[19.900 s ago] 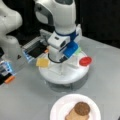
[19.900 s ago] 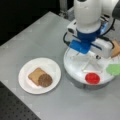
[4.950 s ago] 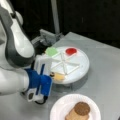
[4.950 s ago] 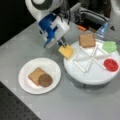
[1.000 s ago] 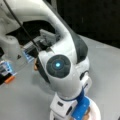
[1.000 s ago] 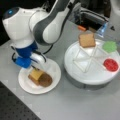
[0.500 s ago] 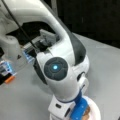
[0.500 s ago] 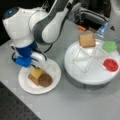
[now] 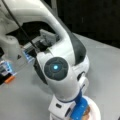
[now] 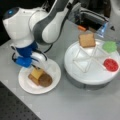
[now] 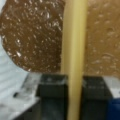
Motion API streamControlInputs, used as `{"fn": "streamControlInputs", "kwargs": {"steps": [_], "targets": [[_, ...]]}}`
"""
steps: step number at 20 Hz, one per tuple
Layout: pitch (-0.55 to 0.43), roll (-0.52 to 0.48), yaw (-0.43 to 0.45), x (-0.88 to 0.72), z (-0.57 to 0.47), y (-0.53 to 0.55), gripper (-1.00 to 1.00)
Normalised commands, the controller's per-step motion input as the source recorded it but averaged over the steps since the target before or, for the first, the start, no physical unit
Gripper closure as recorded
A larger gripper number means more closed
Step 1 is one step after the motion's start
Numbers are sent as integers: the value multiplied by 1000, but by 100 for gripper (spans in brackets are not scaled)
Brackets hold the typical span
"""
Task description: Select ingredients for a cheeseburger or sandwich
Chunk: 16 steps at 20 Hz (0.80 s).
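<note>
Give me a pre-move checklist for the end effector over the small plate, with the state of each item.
1. Grip: end effector shut on the cheese square, held edge-on. Ok.
2. Position: cheese square above the small plate, over the stack. Ok.
3. Base: toast square and round patty lie on the plate. Ok.
4. Whether the cheese touches the patty: cannot tell.
5. Second toast square sits on the divided tray. Ok.
6. Green piece and red piece lie on the tray, apart from the plate. Ok.
</note>
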Motion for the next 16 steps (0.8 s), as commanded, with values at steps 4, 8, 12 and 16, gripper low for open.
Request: {"fn": "streamControlInputs", "kwargs": {"steps": [4, 8, 12, 16], "targets": [[-61, 61, 101, -68, -103, 29, 100], [-89, 86, 88, -63, -146, -38, 100], [-120, 82, 69, -49, -169, -100, -100], [-145, 70, 36, -33, -195, -139, -100]]}}
